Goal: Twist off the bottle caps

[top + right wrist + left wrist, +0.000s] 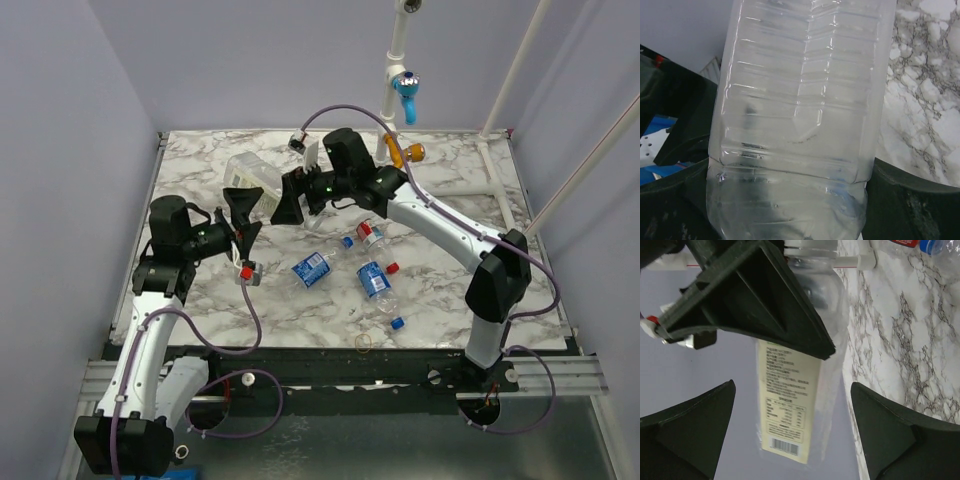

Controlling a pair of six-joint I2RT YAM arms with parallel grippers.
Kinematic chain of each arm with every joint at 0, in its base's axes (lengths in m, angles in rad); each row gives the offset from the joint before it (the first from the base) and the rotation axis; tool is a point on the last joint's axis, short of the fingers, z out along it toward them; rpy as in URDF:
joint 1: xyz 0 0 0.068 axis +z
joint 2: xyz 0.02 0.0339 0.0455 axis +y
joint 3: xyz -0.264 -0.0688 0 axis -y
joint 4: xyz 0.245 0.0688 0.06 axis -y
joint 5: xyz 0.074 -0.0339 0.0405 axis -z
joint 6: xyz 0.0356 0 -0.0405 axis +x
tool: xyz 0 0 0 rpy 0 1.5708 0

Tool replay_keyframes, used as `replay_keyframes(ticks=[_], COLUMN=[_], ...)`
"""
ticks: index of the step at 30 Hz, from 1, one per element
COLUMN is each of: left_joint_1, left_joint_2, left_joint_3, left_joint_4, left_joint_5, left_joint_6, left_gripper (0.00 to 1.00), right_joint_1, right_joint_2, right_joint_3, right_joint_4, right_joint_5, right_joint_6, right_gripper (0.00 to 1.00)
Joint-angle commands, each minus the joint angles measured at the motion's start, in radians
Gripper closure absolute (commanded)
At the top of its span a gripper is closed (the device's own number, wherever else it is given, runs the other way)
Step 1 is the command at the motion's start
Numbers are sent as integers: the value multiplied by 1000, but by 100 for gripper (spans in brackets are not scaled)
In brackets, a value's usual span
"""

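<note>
My right gripper (281, 200) is shut on a wide clear bottle (250, 178) and holds it in the air over the left of the table. In the right wrist view that bottle (800, 100) fills the frame between my dark fingers (912, 195). My left gripper (243, 216) is open beside it. In the left wrist view the bottle's end with a cream barcode label (787, 395) sits in the gap, touching neither finger (890, 430). Three small bottles lie mid-table: two blue-labelled (313, 268) (374, 280), one red-labelled (372, 238). Their red and blue caps are still on.
A yellowish rubber-band ring (363, 342) lies near the table's front edge. A white pipe with a blue valve (405, 92) and an orange fitting (411, 153) stand at the back. White rods run along the right side (495, 185). Grey walls close in left and back.
</note>
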Motion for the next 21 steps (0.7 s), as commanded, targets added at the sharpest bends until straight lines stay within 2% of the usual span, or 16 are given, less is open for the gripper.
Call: replay_keyframes(ticks=[1,7,11,14,21], left_joint_1=[-36,-43,-44,-46,-59], left_joint_2=[-28,-16,6,21,50], left_joint_3=[-26,-47,-36,-12,1], left_joint_4=[72,69,12,-50,-49], left_joint_5=[-19,-80,-133,-147,-169], left_joint_6=[-9,-31,-8,2,14], left_gripper=[1,1,1,1,1], right_joint_1=[12,46,59,59,90], right_joint_2=[43,69,73,68,78], right_joint_3=[48,114,132,135,153], right_joint_4=[-111,-157,-190,-209,-260], right_joint_5=[57,80,83,81,60], right_joint_6=[-12,-41,-58,-72,-111], right_gripper=[28,28,28,28,28])
